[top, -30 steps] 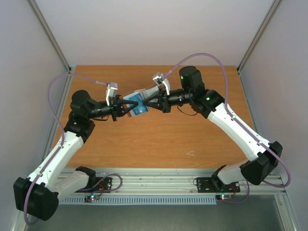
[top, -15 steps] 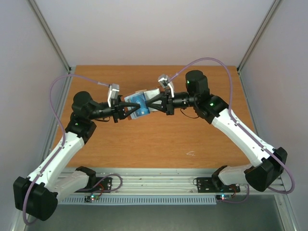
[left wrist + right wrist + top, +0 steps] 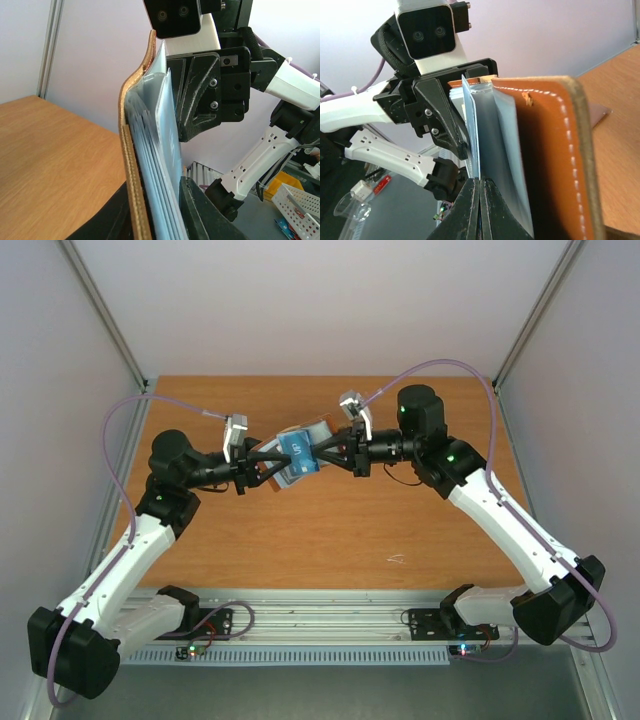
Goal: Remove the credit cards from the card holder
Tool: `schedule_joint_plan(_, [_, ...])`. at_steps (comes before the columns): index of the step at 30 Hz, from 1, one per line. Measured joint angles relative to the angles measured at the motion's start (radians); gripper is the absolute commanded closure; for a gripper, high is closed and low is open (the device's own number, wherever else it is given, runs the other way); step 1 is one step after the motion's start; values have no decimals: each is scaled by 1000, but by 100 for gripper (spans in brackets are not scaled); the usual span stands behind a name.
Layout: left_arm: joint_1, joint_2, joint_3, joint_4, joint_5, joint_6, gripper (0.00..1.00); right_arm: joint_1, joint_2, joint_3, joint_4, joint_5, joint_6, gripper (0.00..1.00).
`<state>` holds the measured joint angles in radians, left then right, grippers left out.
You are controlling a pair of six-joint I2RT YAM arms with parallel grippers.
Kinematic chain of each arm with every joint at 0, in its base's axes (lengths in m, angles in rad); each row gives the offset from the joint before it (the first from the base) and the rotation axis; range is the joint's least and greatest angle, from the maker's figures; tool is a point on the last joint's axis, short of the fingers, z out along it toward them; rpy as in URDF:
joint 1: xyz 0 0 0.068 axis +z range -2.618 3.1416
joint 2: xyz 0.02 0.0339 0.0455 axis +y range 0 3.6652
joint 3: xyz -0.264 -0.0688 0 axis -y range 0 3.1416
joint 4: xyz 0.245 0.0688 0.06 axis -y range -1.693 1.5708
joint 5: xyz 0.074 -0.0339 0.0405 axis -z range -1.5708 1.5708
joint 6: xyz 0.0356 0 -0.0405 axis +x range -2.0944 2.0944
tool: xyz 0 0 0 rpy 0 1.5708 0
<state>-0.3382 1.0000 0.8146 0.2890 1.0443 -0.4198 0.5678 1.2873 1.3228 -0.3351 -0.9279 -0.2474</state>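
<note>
The card holder, brown leather outside and pale blue-grey inside, is held above the table. My left gripper is part open around it; the left wrist view shows its brown edge and its pockets between the fingers. My right gripper is shut on the edge of the blue credit card, which sticks partly out of a pocket. The right wrist view shows the card edge-on above the closed fingertips, with the leather flap beside it. The black and red cards are hidden.
The wooden table lies below both arms, with grey walls on three sides. A small pale mark is on the table at the front right. The right arm's camera housing sits close above the holder.
My right gripper has drawn back to the right with the blue card, which now shows farther out of the holder. My left gripper has stayed almost still.
</note>
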Motion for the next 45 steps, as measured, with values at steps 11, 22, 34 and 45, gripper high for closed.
schedule_joint_plan(11, [0,0,0,0,2,-3,91,-26,-15,0,-31,-8,-13,99])
schedule_joint_plan(22, [0,1,0,-1,3,-3,92,-53,-31,0,-77,-3,-45,99])
schedule_joint_plan(34, [-2,0,0,-156,-202,59,100,-172,-85,-8,-162,52,-65,99])
schedule_joint_plan(45, [-4,0,-47,-459,-771,141,100,-546,-134,-226,-163,405,372,99])
